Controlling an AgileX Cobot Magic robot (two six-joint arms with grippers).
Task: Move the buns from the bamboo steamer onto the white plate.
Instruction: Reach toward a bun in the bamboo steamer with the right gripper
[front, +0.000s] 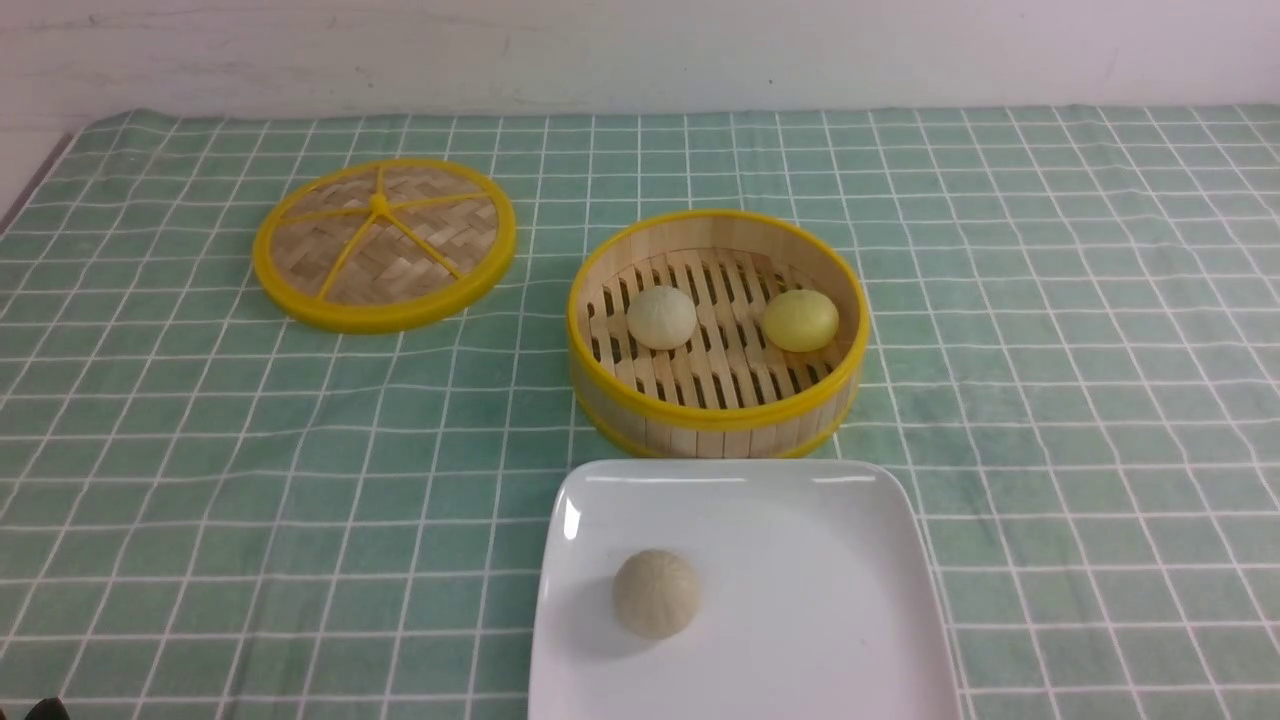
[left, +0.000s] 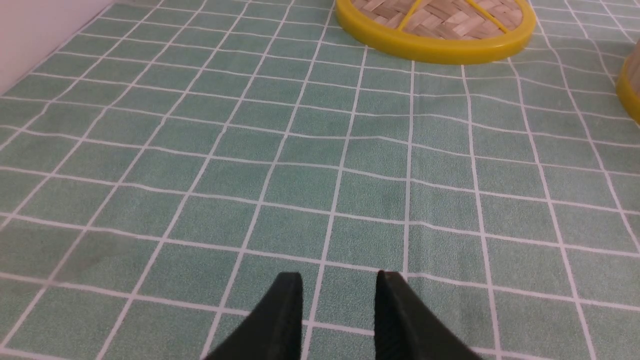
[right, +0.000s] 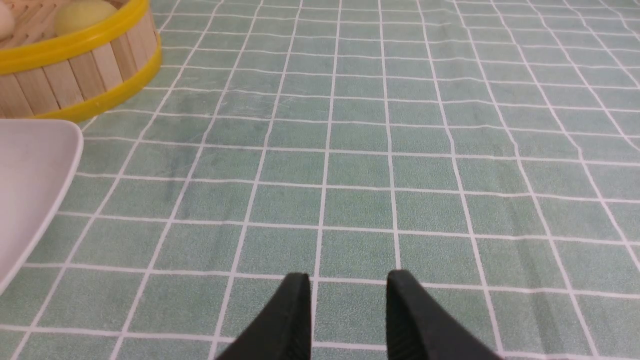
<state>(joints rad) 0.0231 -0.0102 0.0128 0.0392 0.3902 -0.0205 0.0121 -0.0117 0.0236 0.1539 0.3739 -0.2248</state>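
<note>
The bamboo steamer (front: 700, 405) stands in the middle of the table with a cream-white bun (front: 661, 317) on its left side and a yellow bun (front: 800, 320) on its right. Just in front of it lies the white plate (front: 800, 560), and a greyer-beige bun (front: 657, 593) rests on the plate's left part. Only the tip of my left gripper shows in the front view, at the bottom-left corner. My left gripper (left: 339, 280) hovers low over bare cloth, open and holding nothing. My right gripper (right: 348, 280) is also open and holding nothing, to the right of the plate (right: 30, 170) and the steamer (right: 75, 65).
The flat woven lid (front: 384, 243) lies at the back left, ahead of my left gripper. A green checked cloth covers the table up to a white wall at the back. The table's left edge shows at the far left.
</note>
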